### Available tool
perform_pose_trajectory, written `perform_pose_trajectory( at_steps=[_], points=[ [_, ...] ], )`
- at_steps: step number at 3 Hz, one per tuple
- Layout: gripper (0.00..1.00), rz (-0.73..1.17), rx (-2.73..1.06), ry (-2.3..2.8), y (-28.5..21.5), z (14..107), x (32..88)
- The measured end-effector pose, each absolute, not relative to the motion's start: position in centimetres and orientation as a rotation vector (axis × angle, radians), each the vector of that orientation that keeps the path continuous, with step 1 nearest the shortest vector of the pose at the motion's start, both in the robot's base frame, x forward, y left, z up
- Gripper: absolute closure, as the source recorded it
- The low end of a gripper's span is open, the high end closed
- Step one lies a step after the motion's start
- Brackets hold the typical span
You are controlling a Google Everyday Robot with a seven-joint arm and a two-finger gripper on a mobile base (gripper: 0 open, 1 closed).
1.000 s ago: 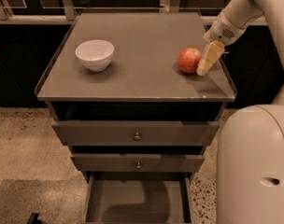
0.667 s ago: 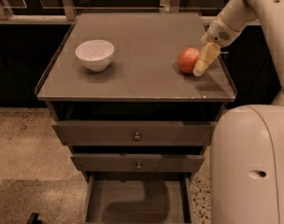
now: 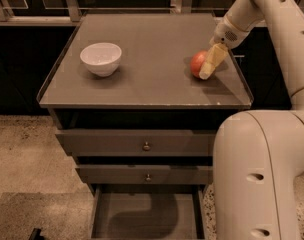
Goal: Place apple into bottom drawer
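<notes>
The apple [image 3: 196, 64] is red-orange and rests on the grey-brown cabinet top [image 3: 157, 44], near its right edge. My gripper [image 3: 208, 68] reaches down from the upper right and sits right against the apple's right side, covering part of it. The bottom drawer [image 3: 142, 216] is pulled open at the foot of the cabinet, and what shows of its flat floor holds nothing. My arm's shadow falls across that floor.
A white bowl [image 3: 101, 58] stands on the left of the cabinet top. The two upper drawers [image 3: 146, 145] with small round knobs are nearly shut. My robot's white body [image 3: 257, 174] fills the lower right, close to the cabinet's right side. The cabinet top has a low raised rim.
My gripper has moved a little to the left and closed in on the apple's right side. The apple has stayed in nearly the same spot. The bowl and drawers have not moved.
</notes>
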State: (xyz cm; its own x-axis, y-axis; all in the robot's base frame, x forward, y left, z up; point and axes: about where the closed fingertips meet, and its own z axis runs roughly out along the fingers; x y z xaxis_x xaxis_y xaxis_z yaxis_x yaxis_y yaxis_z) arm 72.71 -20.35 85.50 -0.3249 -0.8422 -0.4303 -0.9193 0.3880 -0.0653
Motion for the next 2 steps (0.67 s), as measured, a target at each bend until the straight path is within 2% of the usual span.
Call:
perform_pose_trajectory(
  at_steps=[1,2],
  points=[
    [0.19,0.267,-1.522,2.257,-20.35,85.5,72.71],
    [0.42,0.267,-1.522,2.257,-20.35,85.5,72.71]
  ],
)
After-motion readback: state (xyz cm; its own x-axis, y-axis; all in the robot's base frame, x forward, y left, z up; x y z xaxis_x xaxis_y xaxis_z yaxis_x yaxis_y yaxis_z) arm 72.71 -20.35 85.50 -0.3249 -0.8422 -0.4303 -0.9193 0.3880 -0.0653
